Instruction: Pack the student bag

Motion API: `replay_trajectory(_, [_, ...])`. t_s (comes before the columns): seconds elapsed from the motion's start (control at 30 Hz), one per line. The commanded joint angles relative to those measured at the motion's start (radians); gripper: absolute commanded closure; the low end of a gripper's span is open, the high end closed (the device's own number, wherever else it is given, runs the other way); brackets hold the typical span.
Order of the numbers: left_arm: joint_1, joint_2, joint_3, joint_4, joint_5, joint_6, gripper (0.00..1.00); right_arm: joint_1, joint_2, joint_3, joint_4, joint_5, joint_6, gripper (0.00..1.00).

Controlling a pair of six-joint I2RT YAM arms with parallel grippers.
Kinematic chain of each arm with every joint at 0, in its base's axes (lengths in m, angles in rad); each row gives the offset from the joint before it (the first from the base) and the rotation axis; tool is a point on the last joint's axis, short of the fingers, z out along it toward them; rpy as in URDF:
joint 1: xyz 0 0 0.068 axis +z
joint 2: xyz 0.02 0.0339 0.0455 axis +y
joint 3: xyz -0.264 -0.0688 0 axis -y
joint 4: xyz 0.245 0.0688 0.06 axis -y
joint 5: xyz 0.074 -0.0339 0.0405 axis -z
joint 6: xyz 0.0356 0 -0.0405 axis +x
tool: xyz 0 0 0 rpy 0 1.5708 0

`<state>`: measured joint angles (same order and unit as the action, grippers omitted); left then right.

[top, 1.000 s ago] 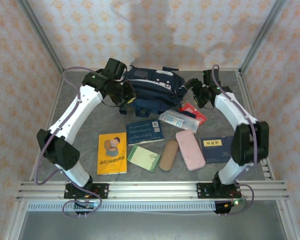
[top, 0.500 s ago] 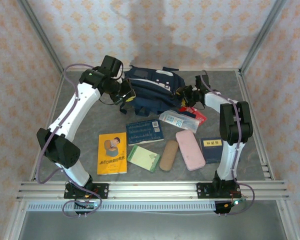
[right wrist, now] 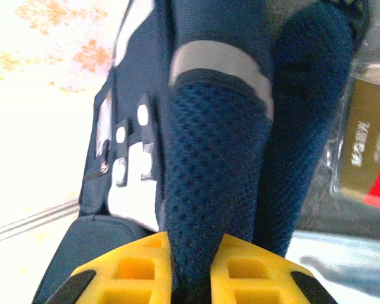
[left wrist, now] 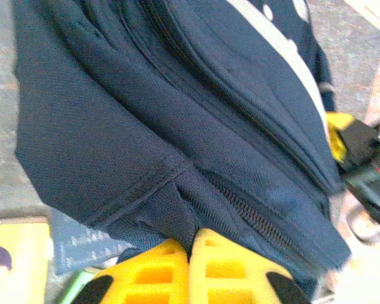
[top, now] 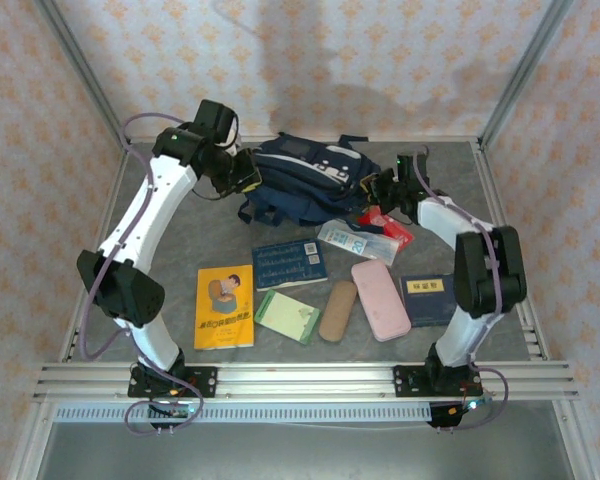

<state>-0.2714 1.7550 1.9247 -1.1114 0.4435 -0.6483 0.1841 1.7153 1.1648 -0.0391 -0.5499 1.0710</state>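
The navy student bag (top: 305, 180) lies at the back middle of the table, with white stripes and buckle patches (right wrist: 130, 168) on it. My left gripper (top: 245, 178) is at its left end, shut on a fold of the bag's fabric (left wrist: 177, 190) beside a zipper (left wrist: 253, 212); the yellow fingers (left wrist: 231, 266) press together on it. At the bag's right end my right gripper (top: 373, 186) is shut on a navy mesh shoulder strap (right wrist: 215, 183), pinched between its yellow fingers (right wrist: 133, 272).
In front of the bag lie a yellow book (top: 225, 306), a blue book (top: 290, 263), a green notebook (top: 288, 315), a tan glasses case (top: 338, 309), a pink pencil case (top: 380, 298), a navy book (top: 427, 297), a clear pouch (top: 355, 241) and a red packet (top: 392, 226).
My left gripper has moved slightly back and to the left with the bag's fabric. My right gripper has closed on the strap at the bag's right side.
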Motion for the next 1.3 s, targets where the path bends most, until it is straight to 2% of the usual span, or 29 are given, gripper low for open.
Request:
replay_trajectory(0.0, [0.001,0.051,0.076,-0.013,-0.111,0.073,0.79,0.074,-0.169,0.046,-0.188,0.131,0.031,1.0])
replay_trajectory(0.07, [0.001,0.054,0.097,-0.049,-0.158,0.081,0.59,0.119,-0.225,0.072,-0.316,0.249,0.057,1.0])
replay_trajectory(0.1, [0.0,0.047,0.1,-0.063,-0.171,0.081,0.54,0.145,-0.251,0.087,-0.374,0.312,0.075,1.0])
replay_trajectory(0.17, [-0.006,0.01,0.086,-0.086,-0.196,0.073,0.48,0.199,-0.285,0.122,-0.476,0.44,0.118,1.0])
replay_trajectory(0.27, [-0.046,-0.086,0.02,-0.097,-0.238,0.074,0.43,0.271,-0.295,0.174,-0.56,0.564,0.145,1.0])
replay_trajectory(0.37, [-0.131,-0.192,-0.105,-0.029,-0.2,0.032,0.44,0.311,-0.265,0.224,-0.623,0.596,0.155,1.0])
replay_trajectory(0.47, [-0.26,-0.261,-0.213,0.033,-0.189,-0.041,0.46,0.335,-0.247,0.244,-0.659,0.613,0.187,1.0])
replay_trajectory(0.63, [-0.412,-0.383,-0.451,0.27,-0.158,-0.327,0.43,0.381,-0.225,0.303,-0.759,0.668,0.266,1.0])
replay_trajectory(0.7, [-0.453,-0.399,-0.493,0.314,-0.18,-0.377,0.42,0.387,-0.206,0.34,-0.787,0.668,0.28,1.0])
replay_trajectory(0.8, [-0.501,-0.368,-0.47,0.298,-0.213,-0.341,0.42,0.392,-0.195,0.368,-0.818,0.675,0.315,1.0])
replay_trajectory(1.0, [-0.599,-0.209,-0.34,0.242,-0.243,-0.254,0.42,0.394,-0.167,0.416,-0.845,0.643,0.351,1.0])
replay_trajectory(1.27, [-0.634,-0.093,-0.281,0.215,-0.326,-0.198,0.52,0.401,-0.19,0.427,-0.847,0.641,0.346,1.0])
